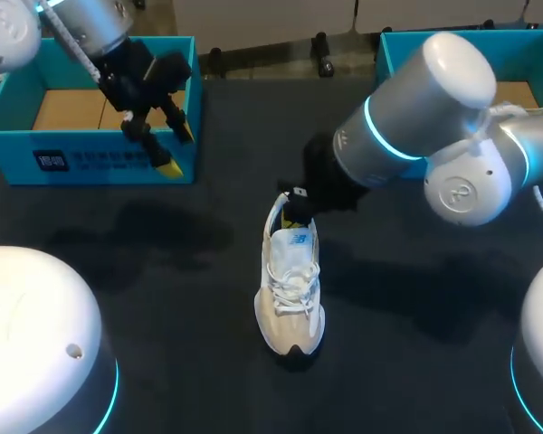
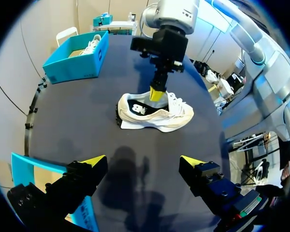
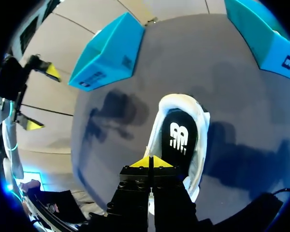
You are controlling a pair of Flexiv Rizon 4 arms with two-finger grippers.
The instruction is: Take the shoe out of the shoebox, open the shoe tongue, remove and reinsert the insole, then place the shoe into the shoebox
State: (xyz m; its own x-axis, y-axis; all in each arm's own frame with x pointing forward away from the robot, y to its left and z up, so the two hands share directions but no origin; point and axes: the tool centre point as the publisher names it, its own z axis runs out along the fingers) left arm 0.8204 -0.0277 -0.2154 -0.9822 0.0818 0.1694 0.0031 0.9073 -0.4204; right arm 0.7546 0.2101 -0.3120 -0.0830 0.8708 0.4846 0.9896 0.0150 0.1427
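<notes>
A white and beige sneaker (image 1: 290,289) stands upright in the middle of the dark table, toe toward the front edge. Its black insole (image 3: 180,137) with a white logo lies inside it. My right gripper (image 1: 294,215) is shut, its yellow tips (image 3: 150,162) pressed together and dipped into the shoe's opening (image 2: 157,94) near the tongue; nothing shows between them. My left gripper (image 1: 178,151) hangs open over the front wall of the left blue shoebox (image 1: 90,158), well away from the shoe (image 2: 154,112). Its fingers (image 2: 94,162) hold nothing.
A second blue shoebox (image 1: 394,45) stands at the back right, partly behind my right arm; a white shoe lies in this box (image 2: 77,60). The left shoebox (image 3: 108,53) shows a cardboard floor. Bare dark table surrounds the sneaker.
</notes>
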